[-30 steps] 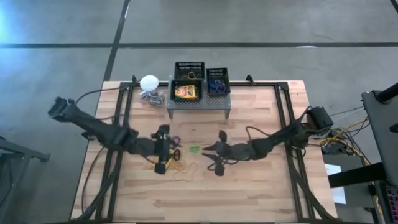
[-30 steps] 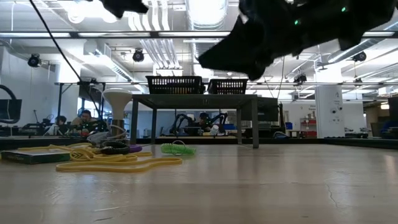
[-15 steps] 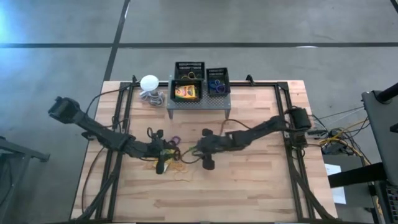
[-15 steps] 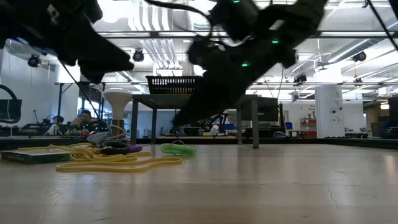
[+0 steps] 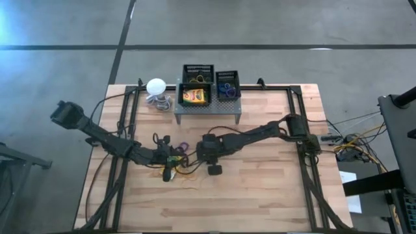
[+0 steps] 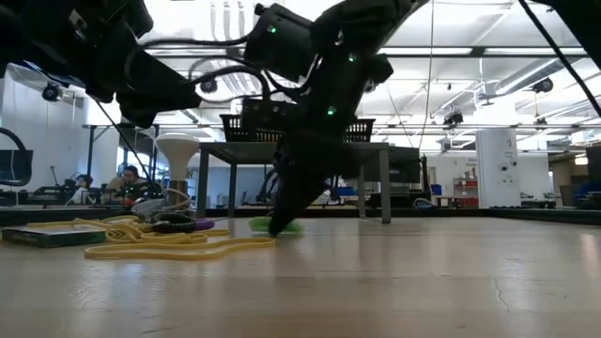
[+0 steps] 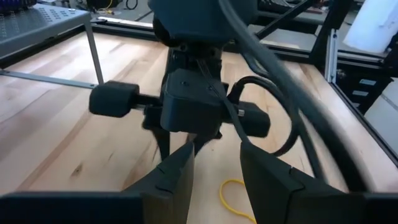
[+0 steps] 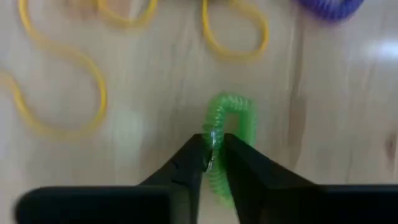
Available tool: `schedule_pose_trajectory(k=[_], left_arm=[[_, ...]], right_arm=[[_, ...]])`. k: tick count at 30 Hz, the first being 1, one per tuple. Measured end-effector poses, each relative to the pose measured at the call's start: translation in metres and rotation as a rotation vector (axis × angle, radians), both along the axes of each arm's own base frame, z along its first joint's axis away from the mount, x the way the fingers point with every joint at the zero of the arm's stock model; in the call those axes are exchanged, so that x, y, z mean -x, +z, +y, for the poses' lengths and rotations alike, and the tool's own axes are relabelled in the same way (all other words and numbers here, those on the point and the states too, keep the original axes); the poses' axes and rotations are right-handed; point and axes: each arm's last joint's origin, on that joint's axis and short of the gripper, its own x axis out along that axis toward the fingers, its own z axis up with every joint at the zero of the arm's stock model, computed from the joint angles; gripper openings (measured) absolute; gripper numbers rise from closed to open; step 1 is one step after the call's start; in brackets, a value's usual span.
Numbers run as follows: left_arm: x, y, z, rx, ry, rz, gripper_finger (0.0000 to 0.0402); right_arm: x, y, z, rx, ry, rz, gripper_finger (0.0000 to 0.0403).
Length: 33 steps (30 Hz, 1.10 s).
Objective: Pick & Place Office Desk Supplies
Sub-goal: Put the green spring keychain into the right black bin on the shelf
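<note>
The right gripper (image 8: pixel 214 163) is down at the bench (image 5: pixel 273 188) near its middle, its fingers pinched narrow on one side of the green ring (image 8: pixel 229 134), which lies flat on the wood. A purple ring (image 8: pixel 331 7) and several tan rubber bands (image 8: pixel 235 31) lie near it. The left gripper (image 7: pixel 214 163) hovers just beside, over the bands toward the left edge, fingers a little apart and holding nothing. At the far edge, the grey perforated stand (image 5: pixel 207 108) carries black mesh trays (image 5: pixel 197 73); one holds a yellow-and-green box (image 5: pixel 193 97). Another flat box (image 6: pixel 52 236) lies on the bench beside the bands.
</note>
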Motion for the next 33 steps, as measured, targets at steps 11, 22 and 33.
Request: schedule_pose_trajectory(k=[11,22,33], left_arm=[[0.0,-0.001,0.0,-0.001,0.001,0.004,0.0135],[0.0,0.0,0.001,-0.006,0.016,-0.001,0.0135],[0.0,0.0,0.003,-0.012,0.041,-0.004,0.0135]], right_arm=[[0.026,0.095,0.0,-0.055,0.035,-0.152,0.0022],[0.093,0.217,-0.126,-0.001,-0.552,-0.517,0.0024],[0.136,0.173,-0.266,-0.219,-0.846,-0.355,0.0028]])
